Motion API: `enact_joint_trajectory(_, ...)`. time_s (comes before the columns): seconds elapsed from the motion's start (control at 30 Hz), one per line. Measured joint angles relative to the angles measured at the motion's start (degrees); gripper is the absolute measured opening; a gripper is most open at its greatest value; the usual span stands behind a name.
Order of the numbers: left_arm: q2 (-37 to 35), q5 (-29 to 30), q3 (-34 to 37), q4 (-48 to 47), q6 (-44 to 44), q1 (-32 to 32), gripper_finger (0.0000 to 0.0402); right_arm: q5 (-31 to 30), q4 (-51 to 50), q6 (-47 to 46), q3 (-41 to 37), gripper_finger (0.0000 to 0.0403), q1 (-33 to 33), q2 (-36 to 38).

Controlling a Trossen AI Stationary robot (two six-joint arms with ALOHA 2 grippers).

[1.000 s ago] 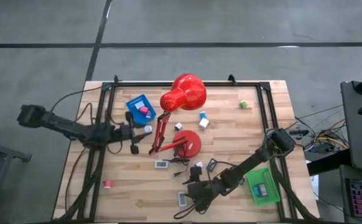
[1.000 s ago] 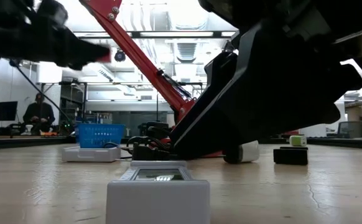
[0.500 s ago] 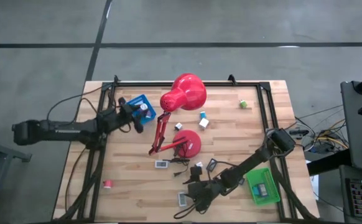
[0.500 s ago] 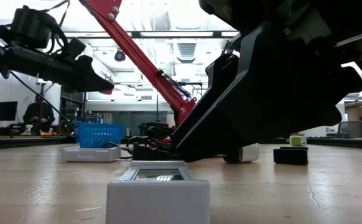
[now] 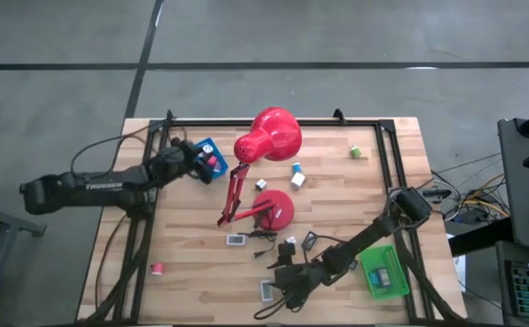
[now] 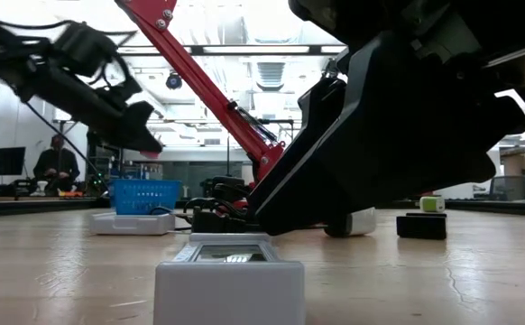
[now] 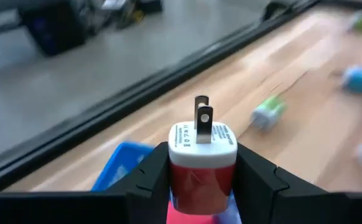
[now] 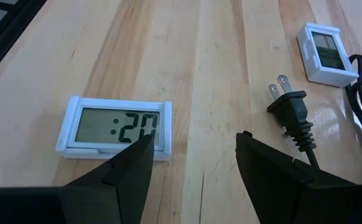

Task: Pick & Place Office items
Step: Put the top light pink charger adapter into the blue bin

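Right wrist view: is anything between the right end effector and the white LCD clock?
Nothing visible does: bare tabletop lies between the open right end effector and the white LCD clock. The black power plug lies off to one side, apart from it. The left end effector holds a plug adapter above the blue tray.

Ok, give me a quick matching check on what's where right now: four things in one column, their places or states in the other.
Things:
1. charger plug
2. white clock display
3. black cord plug
4. green tray

Places or states:
A. flat on the wood, prongs bare, cord attached
B. clamped in the left gripper jaws, over the blue tray
C. beside the right arm, an item lying in it
D. flat on the wood, screen up, just ahead of the right gripper, whose jaws are open

Pairs: 1-B, 2-D, 3-A, 4-C
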State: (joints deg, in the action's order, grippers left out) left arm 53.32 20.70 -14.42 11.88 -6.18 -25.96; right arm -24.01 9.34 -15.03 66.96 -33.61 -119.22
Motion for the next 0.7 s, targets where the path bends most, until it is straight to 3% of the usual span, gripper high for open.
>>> enact_joint_trajectory(0.33, 12.8, 2.9, -12.9, -16.2, -0.5, -2.8, 0.0129, 0.6, -0.1, -1.1, 0.0, 0.0224, -0.2, 0.0)
enact_joint_trajectory(0.7, 22.6, 3.2, -19.7, -26.6, 0.1, -5.5, 0.0129, 0.6, -0.4, -1.5, 0.0, 0.0224, -0.7, 0.0)
